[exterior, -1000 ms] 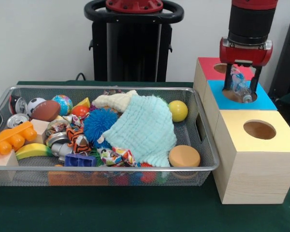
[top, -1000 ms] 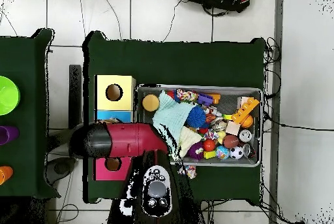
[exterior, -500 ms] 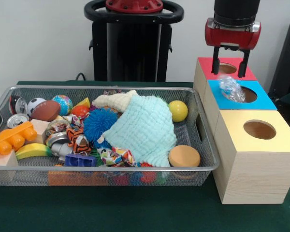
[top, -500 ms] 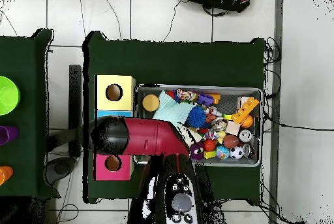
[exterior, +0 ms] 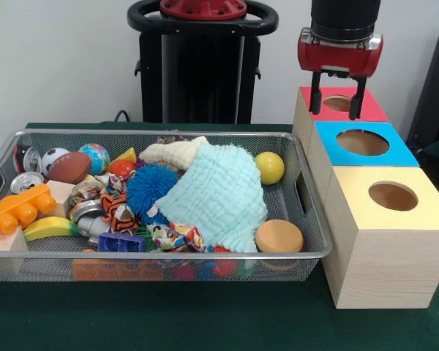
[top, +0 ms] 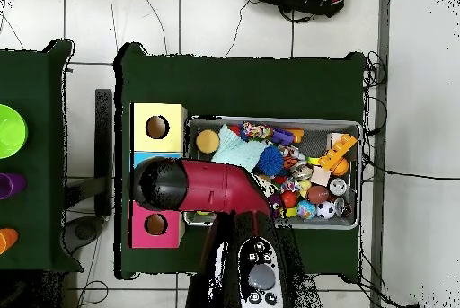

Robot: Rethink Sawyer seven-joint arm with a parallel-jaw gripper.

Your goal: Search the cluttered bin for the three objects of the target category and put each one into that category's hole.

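I see the gripper (exterior: 339, 86) hanging above the blue box (exterior: 342, 104), its two dark fingers (exterior: 316, 82) spread apart with nothing between them. In the overhead view the arm (top: 193, 186) covers the gripper and most of the blue box.

Three wooden boxes stand in a row on the green tabletop (exterior: 205, 322), just beside the bin (exterior: 154, 257): the red box farthest back, the blue box (exterior: 362, 143) in the middle, the yellow box (exterior: 389, 197) nearest the camera. Each has a round hole in its top. The blue hole (exterior: 362, 141) shows only dark interior; I cannot tell what lies inside it.

The wire bin is crowded. A pale green cloth (exterior: 219, 194) lies draped over the middle, with a cream cloth (exterior: 174, 152) behind it and a blue spiky ball (exterior: 151, 188) touching its left edge. A yellow ball (exterior: 269, 167) sits near the back right corner, an orange disc (exterior: 279, 236) at the front right. At the left end lie an orange brick (exterior: 16, 212), a banana (exterior: 50, 227), a can (exterior: 25, 182), a football (exterior: 68, 167), a soccer ball (exterior: 53, 157) and a globe ball (exterior: 94, 157).

I cannot tell from these views which bin items belong to the target category.
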